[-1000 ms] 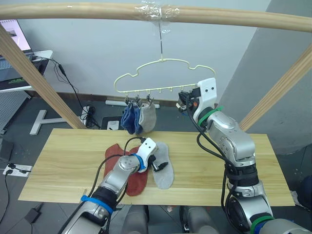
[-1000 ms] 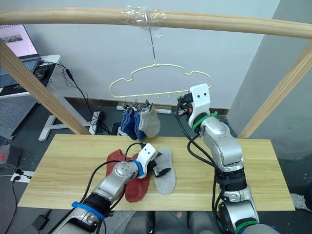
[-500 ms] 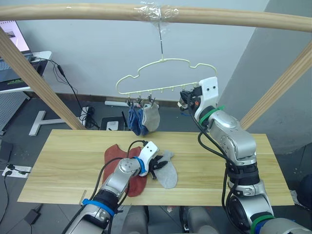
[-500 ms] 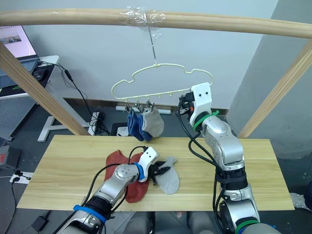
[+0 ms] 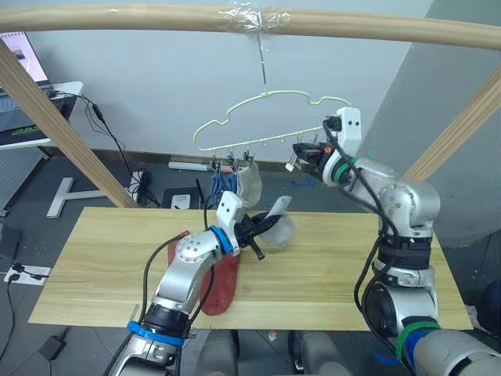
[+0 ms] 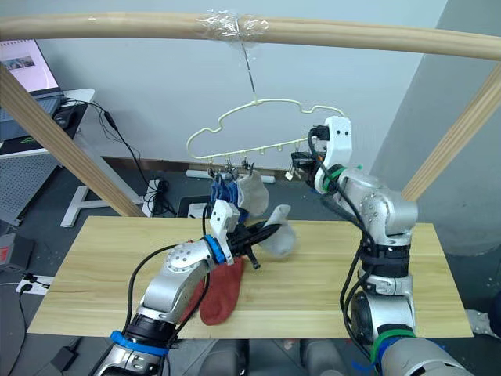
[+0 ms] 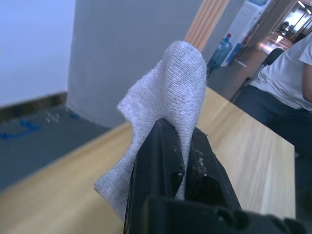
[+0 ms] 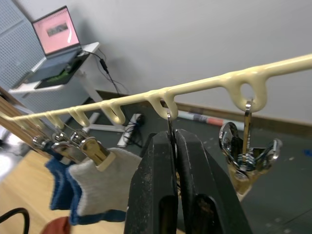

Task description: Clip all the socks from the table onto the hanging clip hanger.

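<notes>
A light grey sock (image 5: pixel 275 225) hangs lifted off the table (image 5: pixel 94 258), pinched between the closed fingers of the left gripper (image 5: pixel 252 226), its loose end curling up toward one o'clock. In the left wrist view the grey fabric (image 7: pixel 165 107) drapes over and between the black fingertips. Below it, at seven o'clock, a rust-red sock (image 5: pixel 223 283) lies flat on the wood, partly under the left arm.

At twelve o'clock from the lifted sock, the clip hanger (image 5: pixel 266 117) hangs tilted, its right end higher, from a wooden pole (image 5: pixel 117 17) by its metal hook. At its left end two blue socks (image 5: pixel 217 186) and another grey sock (image 5: pixel 249 185) hang clipped side by side. The right gripper (image 5: pixel 307 152) holds a clip under the hanger's bar near its right end; in the right wrist view its fingers (image 8: pixel 161 165) are closed on this metal clip hanging from the bar, with a free clip (image 8: pixel 243 158) just beside it.

A person's arm (image 7: pixel 302 53) and legs show past the table's far end in the left wrist view.
</notes>
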Motion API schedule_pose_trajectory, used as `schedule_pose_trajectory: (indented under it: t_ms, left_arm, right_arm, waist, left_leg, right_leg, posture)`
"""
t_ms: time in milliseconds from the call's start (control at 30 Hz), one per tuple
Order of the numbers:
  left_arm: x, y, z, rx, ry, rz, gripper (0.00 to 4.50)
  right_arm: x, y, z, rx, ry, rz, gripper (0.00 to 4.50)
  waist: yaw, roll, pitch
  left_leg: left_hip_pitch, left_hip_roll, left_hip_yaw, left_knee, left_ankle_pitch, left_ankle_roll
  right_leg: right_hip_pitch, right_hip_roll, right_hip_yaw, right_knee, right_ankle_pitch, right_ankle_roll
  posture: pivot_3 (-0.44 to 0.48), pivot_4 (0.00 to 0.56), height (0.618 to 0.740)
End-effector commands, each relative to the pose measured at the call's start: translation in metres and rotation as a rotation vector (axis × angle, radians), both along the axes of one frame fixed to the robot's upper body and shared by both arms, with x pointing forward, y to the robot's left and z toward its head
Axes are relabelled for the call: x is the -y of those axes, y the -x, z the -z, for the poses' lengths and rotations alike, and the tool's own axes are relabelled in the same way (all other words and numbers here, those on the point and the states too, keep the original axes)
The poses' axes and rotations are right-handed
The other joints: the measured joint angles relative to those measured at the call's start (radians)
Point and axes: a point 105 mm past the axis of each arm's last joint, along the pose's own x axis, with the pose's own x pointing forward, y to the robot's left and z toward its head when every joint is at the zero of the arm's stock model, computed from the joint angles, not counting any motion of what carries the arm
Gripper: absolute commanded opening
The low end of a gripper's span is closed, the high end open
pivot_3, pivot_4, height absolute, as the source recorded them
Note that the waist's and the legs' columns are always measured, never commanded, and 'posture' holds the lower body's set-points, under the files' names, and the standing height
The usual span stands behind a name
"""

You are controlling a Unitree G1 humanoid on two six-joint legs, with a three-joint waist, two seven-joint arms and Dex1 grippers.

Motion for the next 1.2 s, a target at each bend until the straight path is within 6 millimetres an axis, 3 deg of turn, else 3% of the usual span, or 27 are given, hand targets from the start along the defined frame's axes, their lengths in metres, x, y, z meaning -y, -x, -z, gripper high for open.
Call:
schedule_pose_trajectory:
  t_ms: [33,133,367,667,1100,1200]
  left_arm:
    - [-0.003,-0.002,-0.029,0.202,-0.037,-0.050,0.05]
    - [-0.008,-0.007,-0.040,0.355,-0.091,-0.124,0.05]
    - [-0.001,-0.004,-0.041,0.502,-0.153,-0.121,0.05]
    - [0.002,-0.010,-0.046,0.553,-0.139,-0.128,0.05]
    - [0.007,-0.020,-0.055,0.588,-0.123,-0.145,0.05]
    - [0.009,-0.018,-0.052,0.575,-0.117,-0.139,0.00]
  right_arm:
    - [0.016,0.000,0.006,-0.125,-0.033,0.037,0.00]
    - [0.017,-0.001,0.002,-0.181,-0.077,0.037,0.00]
    - [0.011,0.003,-0.004,-0.318,-0.194,0.011,0.00]
    - [0.003,0.002,-0.009,-0.373,-0.318,-0.001,0.00]
    - [-0.002,0.006,-0.009,-0.391,-0.305,-0.031,0.00]
    - [0.000,0.007,-0.010,-0.391,-0.328,-0.048,0.79]
  waist:
    - [0.001,0.000,0.000]
    - [0.001,0.000,0.000]
    - [0.002,0.000,0.000]
    - [0.002,0.000,0.000]
    - [-0.001,0.000,0.000]
    - [-0.001,0.000,0.000]
  left_leg:
    - [0.000,0.000,0.000,0.000,0.000,0.000]
    - [0.000,0.000,0.000,0.000,0.000,0.000]
    - [-0.001,-0.001,0.000,-0.001,0.000,0.001]
    - [-0.003,-0.001,0.000,-0.001,0.000,0.001]
    - [-0.004,-0.001,0.000,-0.001,0.000,0.001]
    - [-0.004,-0.001,0.000,-0.001,0.000,0.001]
  right_leg:
    - [0.000,0.000,0.000,0.000,0.000,0.000]
    - [0.000,-0.001,0.000,0.000,0.000,0.000]
    - [-0.001,-0.001,0.000,-0.001,0.000,0.000]
    - [-0.002,-0.001,-0.001,-0.002,0.000,0.000]
    - [-0.002,-0.001,-0.001,-0.002,0.000,0.000]
    - [-0.002,-0.001,-0.001,-0.002,0.000,0.000]
  posture:
    - [-0.119,0.206,0.740]
    - [-0.114,0.207,0.740]
    - [-0.110,0.209,0.740]
    - [-0.110,0.213,0.740]
    - [-0.116,0.200,0.740]
    - [-0.115,0.197,0.740]
